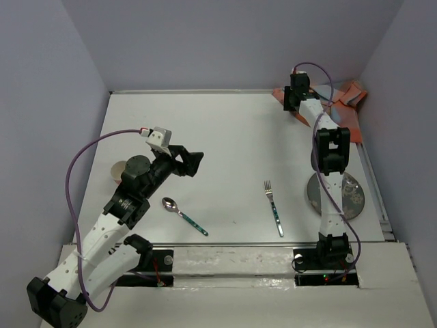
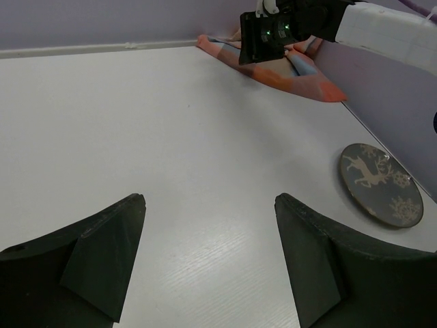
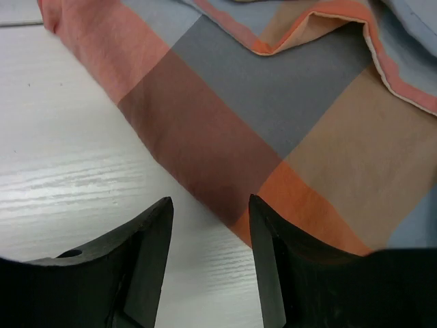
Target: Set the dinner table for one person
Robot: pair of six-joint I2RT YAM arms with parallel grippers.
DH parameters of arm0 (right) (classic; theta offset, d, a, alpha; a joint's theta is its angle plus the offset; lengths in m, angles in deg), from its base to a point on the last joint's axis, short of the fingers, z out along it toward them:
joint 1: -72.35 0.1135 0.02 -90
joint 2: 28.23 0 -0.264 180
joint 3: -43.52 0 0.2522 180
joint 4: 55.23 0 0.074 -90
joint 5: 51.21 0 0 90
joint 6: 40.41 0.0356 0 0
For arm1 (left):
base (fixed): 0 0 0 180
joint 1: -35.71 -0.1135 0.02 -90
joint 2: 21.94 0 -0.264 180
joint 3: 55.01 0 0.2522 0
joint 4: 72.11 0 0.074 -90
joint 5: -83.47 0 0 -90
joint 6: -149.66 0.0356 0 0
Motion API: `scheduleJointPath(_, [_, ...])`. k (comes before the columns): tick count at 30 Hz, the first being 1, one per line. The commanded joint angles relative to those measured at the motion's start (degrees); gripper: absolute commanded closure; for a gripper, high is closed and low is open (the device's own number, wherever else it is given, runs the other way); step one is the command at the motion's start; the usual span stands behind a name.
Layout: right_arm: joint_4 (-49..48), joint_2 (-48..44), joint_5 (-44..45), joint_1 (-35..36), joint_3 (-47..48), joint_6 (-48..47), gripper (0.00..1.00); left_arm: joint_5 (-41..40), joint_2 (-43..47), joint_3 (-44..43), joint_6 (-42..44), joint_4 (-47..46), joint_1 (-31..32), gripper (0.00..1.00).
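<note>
The white dinner table (image 1: 225,137) holds a fork (image 1: 274,208) and a spoon (image 1: 183,215) with teal handles near the front. A dark plate with a deer pattern (image 1: 348,195) lies at the right, partly behind my right arm; it also shows in the left wrist view (image 2: 382,184). My left gripper (image 1: 191,162) is open and empty above the bare table at mid-left (image 2: 208,198). My right gripper (image 1: 293,102) is open at the back right. Its jaws (image 3: 210,205) stand over the near edge of the orange, grey and blue checked cloth (image 3: 273,116).
The checked cloth (image 1: 348,96) lies crumpled in the back right corner against the wall. A round beige object (image 1: 120,169) shows partly under my left arm at the table's left edge. Purple-grey walls close in the back and sides.
</note>
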Motion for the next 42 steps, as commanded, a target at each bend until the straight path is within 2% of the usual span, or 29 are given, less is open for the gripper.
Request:
scheduleJointPath(1, [1.4, 1.6, 4.7, 1.3, 3.2, -8.4, 0.45, 1.4, 0.0, -2.0, 0.1, -2.8, -0.5, 0.13])
scheduleJointPath(8, [1.5, 2.5, -3.0, 1.3, 3.5, -9.0, 0.45, 1.1, -0.5, -2.2, 0.1, -2.8, -0.6, 0.13])
scheduleJointPath(20, [1.5, 8.0, 7.4, 1.3, 8.9, -15.7, 0.55, 1.8, -0.8, -1.9, -0.2, -3.4, -1.0, 0.14])
scheduleJointPath(23, [1.4, 9.1, 6.7, 1.3, 9.7, -16.5, 0.64, 1.9, -1.3, -2.0, -0.3, -3.6, -1.3, 0.14])
scheduleJointPath(27, [1.4, 9.7, 3.2, 1.3, 10.4, -15.8, 0.84, 1.9, -1.8, -2.0, -0.5, -3.7, -1.5, 0.15])
scheduleJointPath(28, [1.2, 9.7, 2.3, 1.3, 10.4, -15.2, 0.93, 1.8, -2.0, -2.1, -0.5, -3.7, -1.5, 0.15])
scheduleJointPath(29, [1.1, 9.7, 1.8, 1.3, 10.5, -15.0, 0.98, 1.7, -2.2, -2.2, -0.6, -3.7, -1.5, 0.15])
scheduleJointPath(30, [0.9, 9.5, 1.5, 1.3, 10.5, -14.8, 1.00, 1.6, -2.3, -2.2, -0.8, -3.7, -1.6, 0.16])
scheduleJointPath(34, [-2.7, 6.3, -1.8, 4.5, 6.3, -16.1, 1.00, 1.5, -2.7, -2.3, -1.3, -3.6, -1.9, 0.17])
scheduleJointPath(35, [-3.8, 5.3, 0.8, 5.8, 4.5, -16.9, 1.00, 1.2, -2.8, -2.3, -1.4, -3.7, -1.9, 0.17])
scheduleJointPath(42, [-5.1, -5.5, -13.0, 15.3, -5.0, -13.1, 1.00, -4.9, -3.8, -3.9, -3.4, -0.9, -2.3, 0.22])
